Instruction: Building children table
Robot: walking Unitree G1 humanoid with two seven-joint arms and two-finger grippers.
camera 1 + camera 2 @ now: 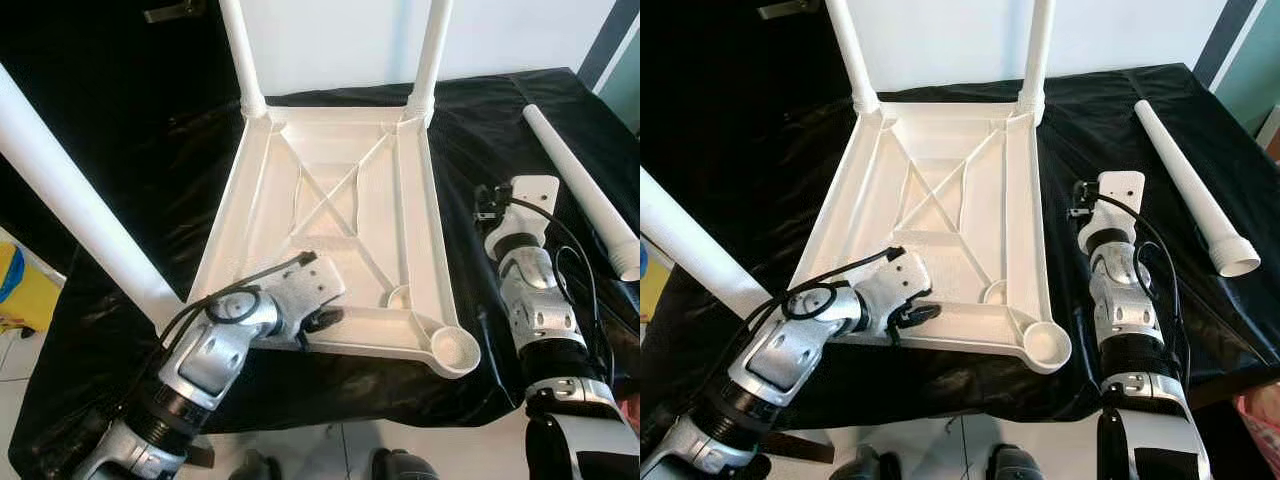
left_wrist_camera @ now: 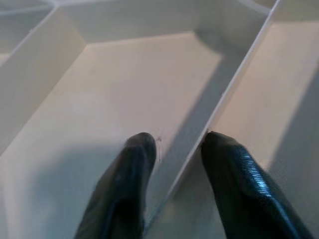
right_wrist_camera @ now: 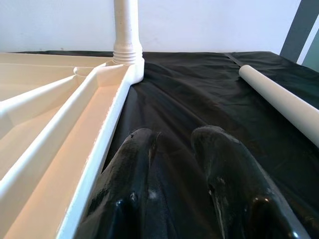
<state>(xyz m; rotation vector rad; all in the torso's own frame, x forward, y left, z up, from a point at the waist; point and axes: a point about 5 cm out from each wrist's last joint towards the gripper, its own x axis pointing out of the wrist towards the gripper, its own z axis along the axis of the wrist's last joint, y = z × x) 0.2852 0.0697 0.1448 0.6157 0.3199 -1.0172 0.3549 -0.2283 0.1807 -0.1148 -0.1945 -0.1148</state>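
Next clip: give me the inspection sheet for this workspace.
Surface: black cloth over the work surface, wrinkled.
Job's things: white tabletop upside down, three legs screwed in; near right socket empty; loose leg lying to its right.
Clutter: nothing seen.
Grippers: left gripper straddling a rib at the tabletop's near edge; right gripper over the cloth beside the tabletop, holding nothing.
Cables: black cables looped along both forearms.
Surroundings: white wall behind; tiled floor below; yellow object at far left.
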